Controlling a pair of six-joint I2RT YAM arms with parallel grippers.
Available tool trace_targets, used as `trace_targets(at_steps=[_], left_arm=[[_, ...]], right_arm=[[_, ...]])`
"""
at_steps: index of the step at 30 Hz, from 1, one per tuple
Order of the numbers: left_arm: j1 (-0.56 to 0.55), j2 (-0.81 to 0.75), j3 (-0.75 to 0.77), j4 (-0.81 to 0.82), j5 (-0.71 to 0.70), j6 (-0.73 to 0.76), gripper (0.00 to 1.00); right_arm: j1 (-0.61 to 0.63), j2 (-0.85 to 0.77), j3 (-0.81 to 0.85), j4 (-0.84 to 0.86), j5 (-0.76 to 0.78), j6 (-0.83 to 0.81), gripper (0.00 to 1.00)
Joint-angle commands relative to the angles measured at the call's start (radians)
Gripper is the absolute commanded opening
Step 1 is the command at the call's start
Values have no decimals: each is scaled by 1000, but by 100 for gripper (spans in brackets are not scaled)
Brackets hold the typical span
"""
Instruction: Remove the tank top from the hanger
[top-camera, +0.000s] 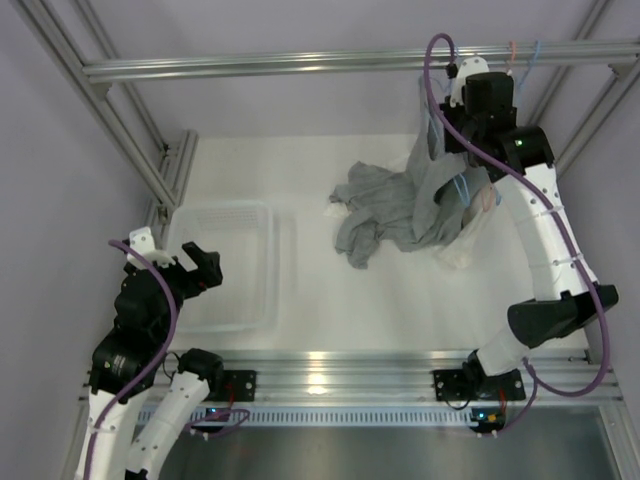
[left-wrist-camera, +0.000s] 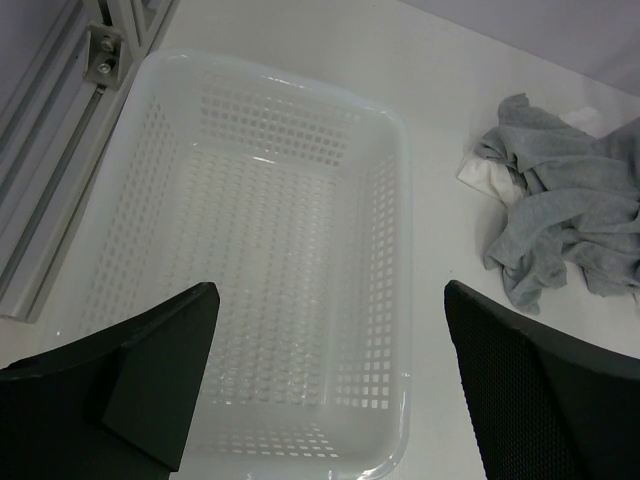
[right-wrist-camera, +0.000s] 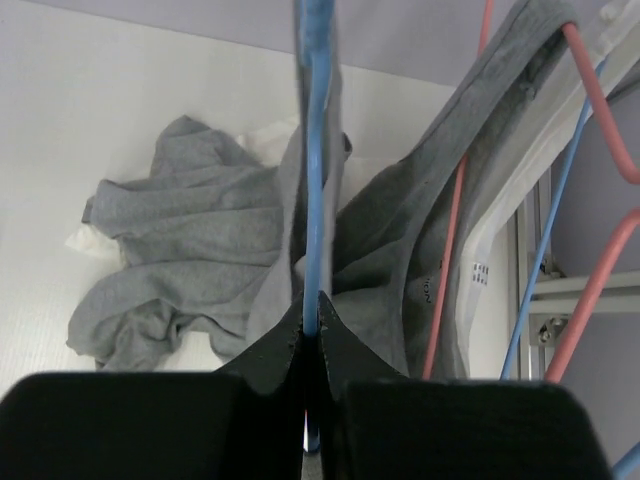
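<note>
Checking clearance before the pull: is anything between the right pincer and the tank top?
Only the blue hanger wire, which the right pincer is shut on; the gray tank top hangs right against it. Nothing else visible.

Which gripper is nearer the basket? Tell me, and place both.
Left. The left gripper hovers open over the basket's left side. The right gripper is far off to the basket's right, shut on a blue hanger.

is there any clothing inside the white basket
No, the white basket holds nothing in the left wrist view; the grey clothes lie heaped outside it.
</note>
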Motion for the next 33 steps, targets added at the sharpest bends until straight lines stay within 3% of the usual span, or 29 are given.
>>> trace_targets(at_steps=[1, 4, 12, 24, 29, 33], left_arm=[[-7, -11, -9, 52, -5, -6, 99], [-7, -13, -9, 52, -5, -7, 99], [-8, -10, -9, 52, -10, -7, 99], [-8, -10, -10, 52, -18, -7, 99], [-7, 5, 0, 54, 15, 16, 99], [-8, 112, 68, 60, 184, 39, 99]], right_arm=[[-17, -31, 53, 62, 3, 6, 0], [-17, -56, 26, 86, 5, 23, 0], [-17, -269, -197, 388, -26, 124, 0], [-26, -419, -433, 680, -52, 101, 0], [-26, -534, -494, 642, -159, 142, 0], [-25, -691, -617, 605, -267, 153, 0]])
